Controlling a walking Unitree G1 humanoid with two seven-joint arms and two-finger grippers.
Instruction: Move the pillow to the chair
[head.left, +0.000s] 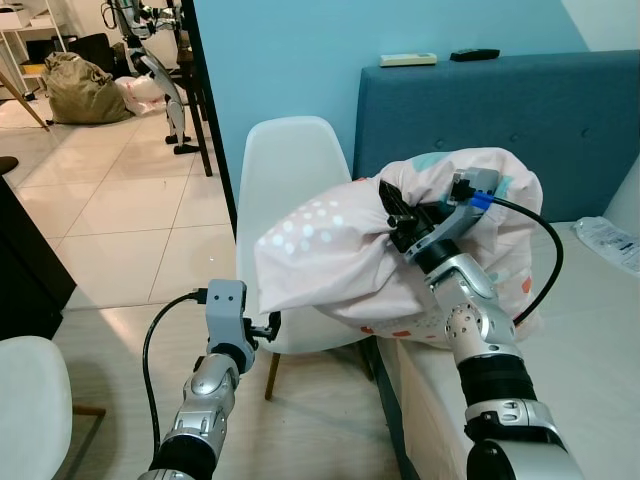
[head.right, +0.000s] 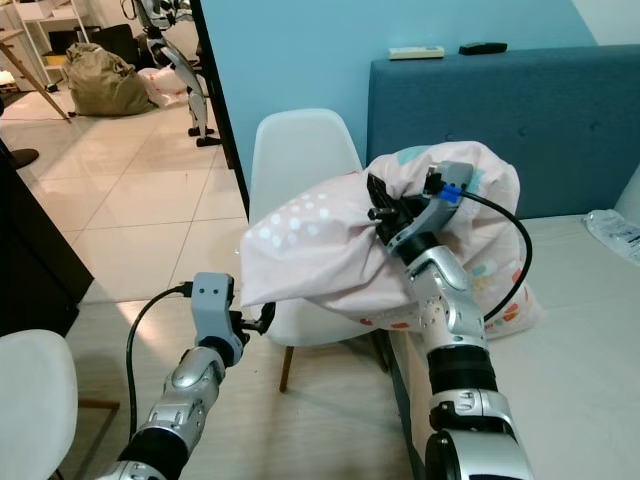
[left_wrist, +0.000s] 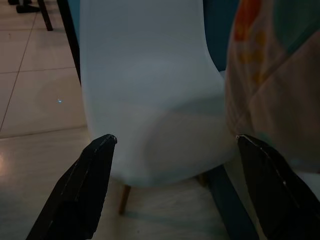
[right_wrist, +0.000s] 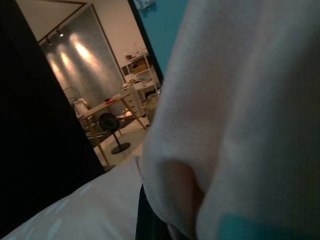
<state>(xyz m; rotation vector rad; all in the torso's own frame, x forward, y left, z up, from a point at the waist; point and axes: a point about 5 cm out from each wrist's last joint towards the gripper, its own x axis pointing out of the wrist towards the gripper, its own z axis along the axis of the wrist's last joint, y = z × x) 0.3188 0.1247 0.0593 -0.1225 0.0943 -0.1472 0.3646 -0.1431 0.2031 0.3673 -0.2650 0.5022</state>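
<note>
While the right gripper (head.left: 395, 222) pinches a bunch of the pillow (head.left: 340, 255) cloth tight, the pillow hangs in the air, half over the bed (head.left: 590, 340) edge and half over the white chair (head.left: 295, 190). Next to the chair seat waits the left gripper (left_wrist: 175, 145), its fingers spread wide and empty. To do this well, I think the arm should swing further over the seat, go low, then let go softly so the pillow does not slide off

pale pink pillow (head.left: 330, 255) bunched, lifted over white chair's (head.left: 290, 165) seat.
</note>
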